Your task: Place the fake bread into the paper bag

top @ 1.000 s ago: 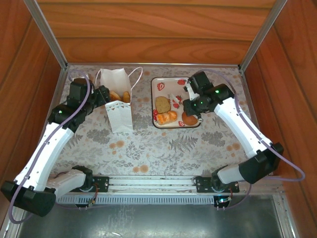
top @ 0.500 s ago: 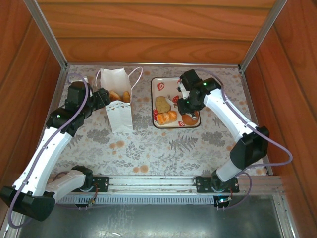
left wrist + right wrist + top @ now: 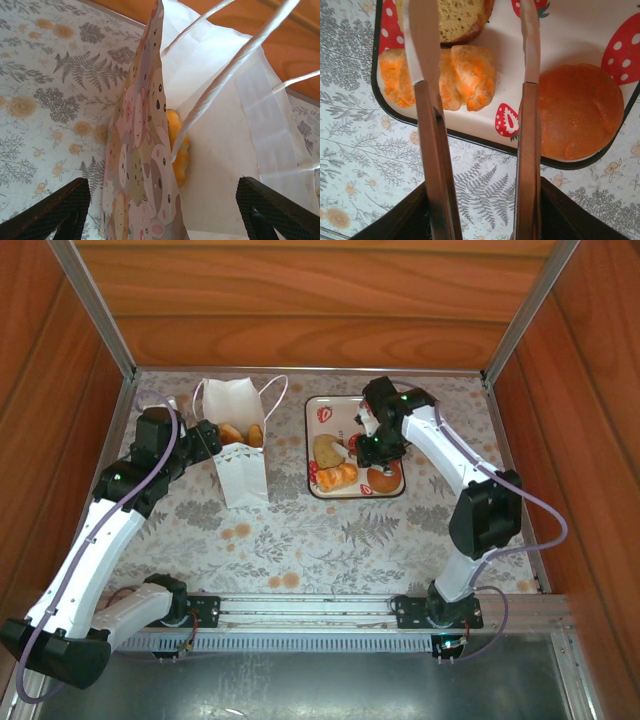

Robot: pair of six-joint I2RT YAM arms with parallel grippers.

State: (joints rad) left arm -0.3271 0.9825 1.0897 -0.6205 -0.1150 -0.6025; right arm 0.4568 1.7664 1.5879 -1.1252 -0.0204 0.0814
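Left tool [image 3: 207, 436] spread at paper bag [image 3: 243, 475] rim, tabletop [image 3: 300, 540] far-left; right tool [image 3: 482, 212] pinching tongs [image 3: 427, 125], arms apart above croissant [image 3: 465, 75] on tray [image 3: 560, 30].

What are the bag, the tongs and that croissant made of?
The bag: thin matte paper, with creases and folds. The tongs: probably metal, flat strips with a dull shine. The croissant: likely plastic or foam; its orange looks blotchy and painted.
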